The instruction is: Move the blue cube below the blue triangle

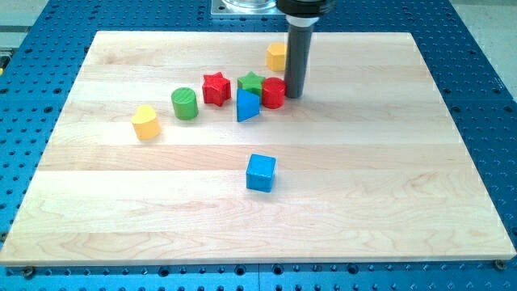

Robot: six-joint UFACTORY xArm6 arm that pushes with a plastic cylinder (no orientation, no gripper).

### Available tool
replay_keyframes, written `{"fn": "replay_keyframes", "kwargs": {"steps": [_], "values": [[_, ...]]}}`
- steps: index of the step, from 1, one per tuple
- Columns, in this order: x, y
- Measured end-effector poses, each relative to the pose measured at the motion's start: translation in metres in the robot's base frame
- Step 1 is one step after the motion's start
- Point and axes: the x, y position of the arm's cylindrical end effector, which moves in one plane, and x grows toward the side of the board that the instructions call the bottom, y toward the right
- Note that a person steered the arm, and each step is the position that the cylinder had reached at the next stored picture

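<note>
The blue cube (261, 172) lies alone on the wooden board, below the middle of the view. The blue triangle (246, 106) stands above it, a little to the left, in a tight cluster of blocks. My tip (293, 95) is down at the right side of the cluster, right beside the red cylinder (274, 93), well above and to the right of the blue cube. The rod rises from there to the view's top.
A green star (252, 82) and a red star (216, 88) sit by the blue triangle. A green cylinder (184, 103) and a yellow heart-like block (146, 122) lie to the left. A yellow block (277, 56) sits behind the rod. The board (388, 202) rests on a blue perforated table.
</note>
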Motion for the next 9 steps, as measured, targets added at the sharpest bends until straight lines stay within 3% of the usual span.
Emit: {"fn": "replay_keyframes", "kwargs": {"steps": [1,2,3,4,6,7,9], "values": [[0.006,-0.026],[0.027,0.033],[0.112,0.032],[0.180,-0.027],[0.193,-0.036],[0.146,-0.042],[0.217,-0.034]]}}
